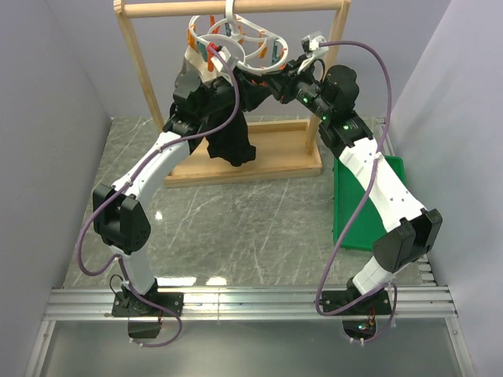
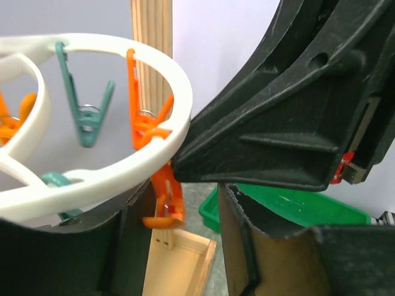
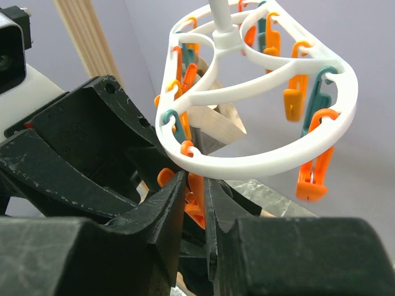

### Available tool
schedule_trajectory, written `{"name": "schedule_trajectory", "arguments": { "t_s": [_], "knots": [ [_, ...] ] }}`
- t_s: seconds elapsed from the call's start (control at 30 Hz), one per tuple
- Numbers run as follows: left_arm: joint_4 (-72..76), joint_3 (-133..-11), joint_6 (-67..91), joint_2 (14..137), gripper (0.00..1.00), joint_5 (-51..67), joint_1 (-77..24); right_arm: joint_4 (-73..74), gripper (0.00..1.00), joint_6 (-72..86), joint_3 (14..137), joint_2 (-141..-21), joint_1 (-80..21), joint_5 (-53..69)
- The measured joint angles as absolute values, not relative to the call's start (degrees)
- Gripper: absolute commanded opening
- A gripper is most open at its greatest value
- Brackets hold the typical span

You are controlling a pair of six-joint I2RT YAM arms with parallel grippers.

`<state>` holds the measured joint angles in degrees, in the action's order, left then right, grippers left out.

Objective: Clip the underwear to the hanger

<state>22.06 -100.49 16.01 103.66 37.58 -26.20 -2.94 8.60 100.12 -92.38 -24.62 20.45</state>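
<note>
White plastic hanger [image 1: 244,43] hangs by its hook from the top bar of the wooden rack [image 1: 141,86], oval frame roughly level, orange and teal pegs [image 3: 318,102] dangling round its rim. Both grippers are up at the frame's underside, close together. Right gripper [image 3: 194,185]: jaws narrow, pinched on an orange peg [image 3: 196,209] hanging just under the near rim, fingers [image 3: 163,216] pressed to either side of it. Left gripper [image 2: 179,209]: jaws partway apart, nothing gripped; a second orange clip [image 2: 166,200] hangs off the rim btwn its fingers [image 2: 259,246], nearer the left one. Can't tell if that's the same peg the right one has. The right gripper's black body fills the upper right of the left wrist view, touching the rim. Underwear [image 1: 234,145]: black, bunched, hanging straight down below where the two grippers meet, in front of the rack's base and clear of the marble-look table [image 1: 251,228]. What holds its top edge is hidden behind the arms, so can't say whether it's in a peg. Green bin [image 1: 365,208] sits on the table's right side by the right arm.
</note>
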Motion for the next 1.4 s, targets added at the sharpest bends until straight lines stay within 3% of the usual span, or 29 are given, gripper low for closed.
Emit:
{"name": "schedule_trajectory", "arguments": {
  "t_s": [0.17, 0.33, 0.7, 0.83, 1.0, 1.1, 1.13, 1.23, 1.4],
  "knots": [
    [24.2, -99.7, 16.2, 103.7, 0.44, 37.4, -26.2, -2.9, 0.2, 9.4, 100.1, -92.4, -24.6, 20.6],
    [26.4, -97.5, 16.2, 103.7, 0.55, 37.5, -26.2, -2.9, 0.2, 9.9, 100.1, -92.4, -24.6, 20.8],
    [29.7, -92.8, 16.8, 103.4, 0.6, 37.6, -26.2, -2.8, 0.22, 10.0, 100.2, -92.4, -24.6, 20.9],
    [32.2, -92.0, 17.6, 103.3, 0.53, 37.4, -26.0, -2.8, 0.23, 10.0, 100.2, -92.4, -24.6, 21.0],
    [34.8, -91.7, 18.2, 103.3, 0.3, 37.0, -25.8, -2.8, 0.23, 10.0, 100.2, -92.4, -24.6, 21.1],
    [35.7, -91.6, 18.3, 103.3, 0.15, 36.6, -25.8, -2.8, 0.31, 10.2, 100.2, -92.4, -24.6, 22.0],
    [35.9, -91.6, 18.3, 103.3, 0.14, 36.5, -25.8, -2.8, 0.39, 10.3, 100.2, -92.4, -24.6, 22.2],
    [35.9, -91.6, 18.3, 103.3, 0.11, 36.7, -25.6, -2.9, 0.52, 10.8, 100.2, -92.4, -24.6, 23.3],
    [35.9, -91.6, 18.3, 103.3, 0.11, 37.0, -25.5, -3.0, 0.58, 10.6, 100.2, -92.4, -24.6, 24.9]
  ]
}}
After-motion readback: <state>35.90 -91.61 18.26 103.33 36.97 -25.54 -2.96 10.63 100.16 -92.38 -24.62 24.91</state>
